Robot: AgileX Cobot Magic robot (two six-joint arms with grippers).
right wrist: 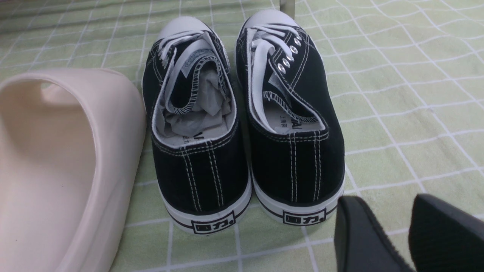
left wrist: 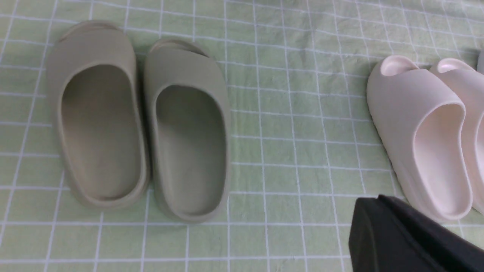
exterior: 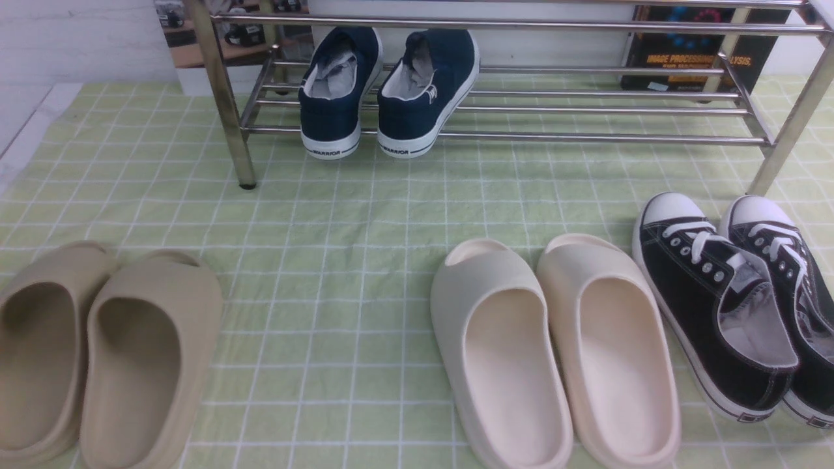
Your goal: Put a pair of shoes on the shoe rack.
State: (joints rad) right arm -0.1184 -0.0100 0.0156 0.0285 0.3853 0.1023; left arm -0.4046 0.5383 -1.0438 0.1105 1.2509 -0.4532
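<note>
Nearest you, your left hand [left wrist: 397,230] is closed and empty over the green checked cloth-covered counter [exterior: 339,273]. The fingers of your right hand [right wrist: 393,206] stand slightly apart, holding nothing. Only the wrist views show either hand.

Next, 3 pairs sit on the counter: beige foam slides [exterior: 98,352] on the left, cream foam slides [exterior: 554,345] in the middle, and black lace-up canvas sneakers with white toe caps [exterior: 730,299] on the right.

Farthest away, the 2 navy-blue canvas slip-on sneakers with white rubber soles [exterior: 427,91] stand side by side on the lower bars of the shiny chrome shoe rack [exterior: 586,137], heels toward you. By my reading the task is done and nothing is left.

Only the front view shows that pair. Only the right wrist view shows the paper stuffed in a black sneaker.
</note>
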